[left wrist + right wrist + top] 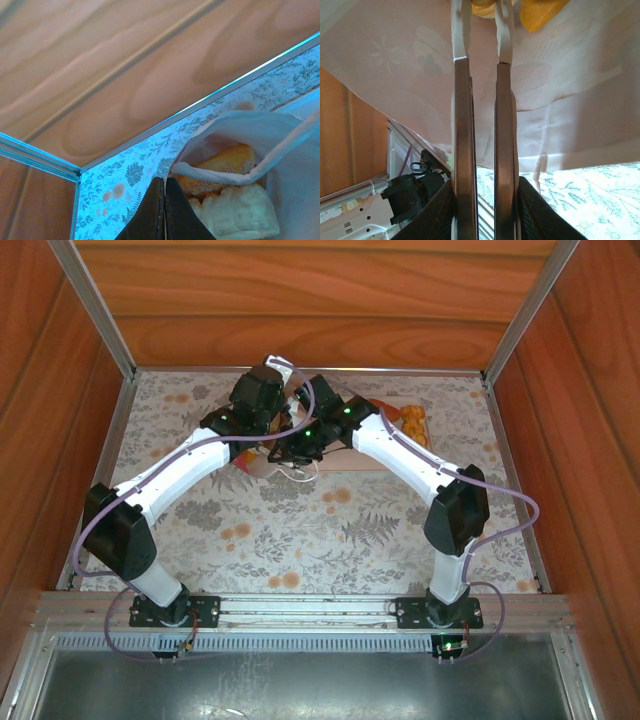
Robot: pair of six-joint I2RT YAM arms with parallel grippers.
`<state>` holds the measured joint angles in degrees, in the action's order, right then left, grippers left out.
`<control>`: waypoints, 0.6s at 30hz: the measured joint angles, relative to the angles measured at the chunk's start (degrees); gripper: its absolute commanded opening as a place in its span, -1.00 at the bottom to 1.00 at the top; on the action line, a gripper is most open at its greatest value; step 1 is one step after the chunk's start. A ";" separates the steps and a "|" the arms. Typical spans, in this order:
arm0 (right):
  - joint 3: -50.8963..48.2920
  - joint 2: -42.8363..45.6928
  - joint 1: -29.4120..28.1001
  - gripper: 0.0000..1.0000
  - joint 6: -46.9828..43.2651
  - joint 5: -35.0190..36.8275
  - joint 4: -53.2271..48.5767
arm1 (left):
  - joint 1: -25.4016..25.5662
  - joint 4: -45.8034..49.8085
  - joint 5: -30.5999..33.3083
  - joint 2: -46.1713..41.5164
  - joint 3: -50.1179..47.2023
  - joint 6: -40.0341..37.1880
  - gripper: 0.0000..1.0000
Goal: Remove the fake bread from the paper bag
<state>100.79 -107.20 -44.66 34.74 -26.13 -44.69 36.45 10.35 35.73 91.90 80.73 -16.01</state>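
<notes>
Beside left jaws pinching paper bag (240,127) lies fake bread (225,160); right jaws clasp tongs (462,125).

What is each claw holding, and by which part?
Left claw pinches the paper bag at its mouth rim. Right claw clasps the metal tongs across both arms.

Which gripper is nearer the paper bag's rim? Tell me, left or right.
Left. The left gripper is shut at the rim of the paper bag, seemingly pinching it. The right gripper sits back, shut on metal tongs whose tips reach fake bread.
</notes>
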 measured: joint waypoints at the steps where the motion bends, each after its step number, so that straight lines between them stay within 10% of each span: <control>1: -0.22 0.39 0.00 -0.71 -0.07 0.46 -0.11 | 0.00 -0.02 0.00 0.00 0.00 0.00 -1.00; 18: -4.20 10.01 0.11 -0.75 0.11 3.65 -1.46 | -0.02 -0.02 0.68 0.52 0.00 -0.02 -1.00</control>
<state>96.60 -97.19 -44.56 34.85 -22.48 -46.15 36.42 10.33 36.40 92.42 80.73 -16.03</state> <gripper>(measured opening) 0.286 0.047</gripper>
